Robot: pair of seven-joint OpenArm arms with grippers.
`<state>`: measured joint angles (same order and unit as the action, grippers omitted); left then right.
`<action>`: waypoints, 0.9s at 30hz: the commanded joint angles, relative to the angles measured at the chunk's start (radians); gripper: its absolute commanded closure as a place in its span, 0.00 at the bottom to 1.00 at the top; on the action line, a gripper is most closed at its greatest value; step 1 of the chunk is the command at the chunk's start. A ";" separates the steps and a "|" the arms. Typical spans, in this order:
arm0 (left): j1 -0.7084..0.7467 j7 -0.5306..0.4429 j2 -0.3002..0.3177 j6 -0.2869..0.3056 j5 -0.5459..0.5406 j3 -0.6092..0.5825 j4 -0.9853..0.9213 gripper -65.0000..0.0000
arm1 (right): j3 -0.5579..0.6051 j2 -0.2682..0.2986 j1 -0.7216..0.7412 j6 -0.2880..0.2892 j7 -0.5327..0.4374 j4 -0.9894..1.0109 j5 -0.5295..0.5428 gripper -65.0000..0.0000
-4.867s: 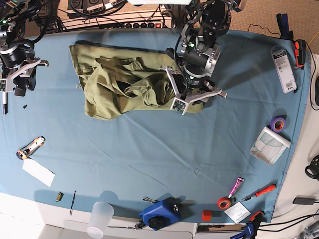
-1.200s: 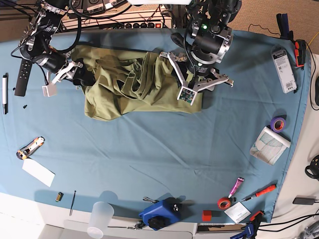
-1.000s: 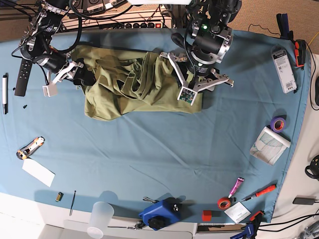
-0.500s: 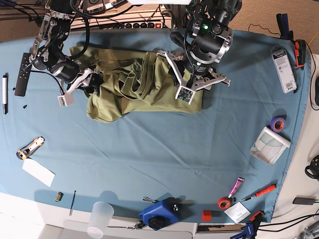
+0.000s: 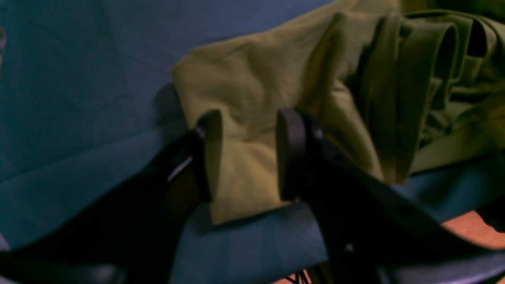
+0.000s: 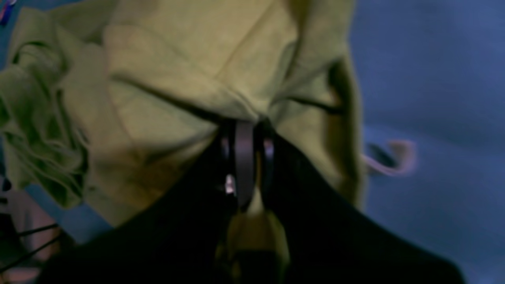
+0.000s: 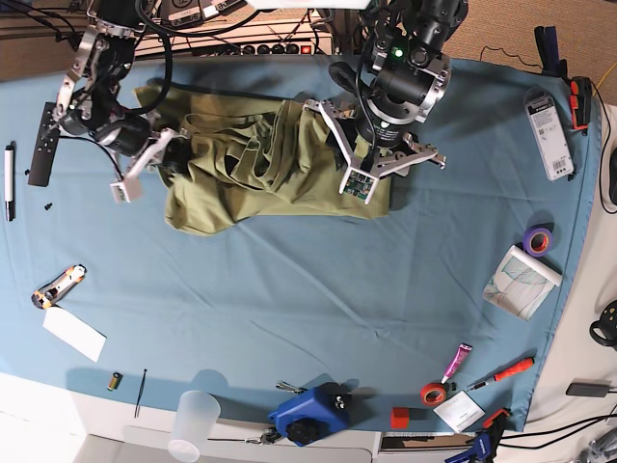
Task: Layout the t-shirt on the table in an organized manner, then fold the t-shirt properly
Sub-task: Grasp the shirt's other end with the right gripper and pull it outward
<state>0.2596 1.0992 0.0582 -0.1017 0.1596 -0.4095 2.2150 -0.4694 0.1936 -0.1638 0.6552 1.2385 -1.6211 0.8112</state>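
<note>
Fingers differ — our right fingers (image 6: 244, 157) pinch the t-shirt (image 7: 260, 169), left fingers (image 5: 246, 154) gape over its corner — next we spread it along the table's (image 7: 289, 309) far edge.

Parted left gripper (image 5: 246, 154) astride t-shirt (image 5: 252, 98)

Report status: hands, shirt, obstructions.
Left hand open, straddling t-shirt corner. Right hand shut on t-shirt. Shirt bunched on table. Nothing obstructing.
</note>
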 commanded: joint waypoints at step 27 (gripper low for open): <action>-0.005 -0.027 -0.005 -0.003 0.000 -0.001 0.017 0.67 | -0.310 0.210 -0.002 0.042 0.106 -0.073 0.059 0.63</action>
<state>0.2596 1.0985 0.0582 -0.1017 0.1596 -0.4095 2.2147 -0.7746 0.3855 -0.1745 0.6971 1.3640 -1.6768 0.8520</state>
